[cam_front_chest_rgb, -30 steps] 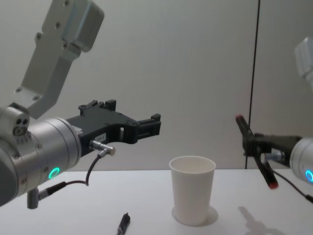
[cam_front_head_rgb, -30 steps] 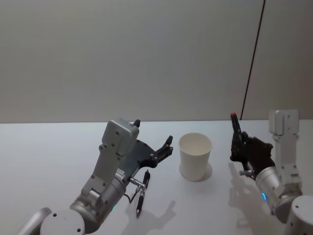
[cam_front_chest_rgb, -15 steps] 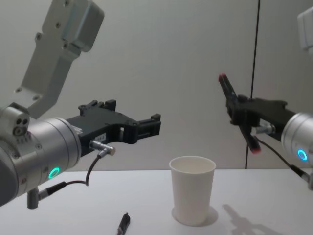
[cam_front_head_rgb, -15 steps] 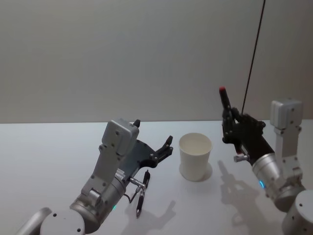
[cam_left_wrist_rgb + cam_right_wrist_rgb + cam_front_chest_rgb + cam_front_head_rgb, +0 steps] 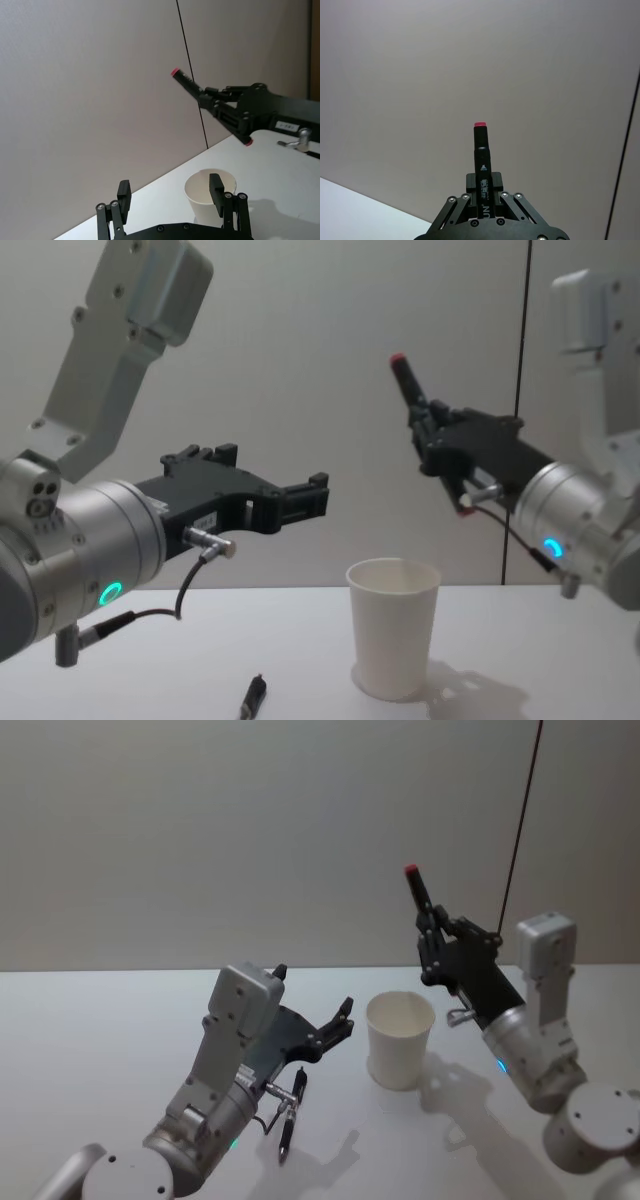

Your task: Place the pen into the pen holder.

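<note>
My right gripper is shut on the pen, a black marker with red ends, and holds it tilted in the air. The pen hangs above the pen holder, with its lower end a little right of the rim. The pen holder is a white paper cup standing upright on the table. The right wrist view shows the pen sticking out between the gripper's fingers. My left gripper hovers open to the left of the cup, with nothing in it. The left wrist view shows the cup and the held pen beyond that gripper.
A second black pen lies on the white table under my left gripper, left of the cup; it also appears low in the chest view. A thin dark cable runs down the plain wall behind.
My right gripper has risen and swung left with the pen, from beside the table's right part to above the cup. The left arm, cup and lying pen have not moved.
</note>
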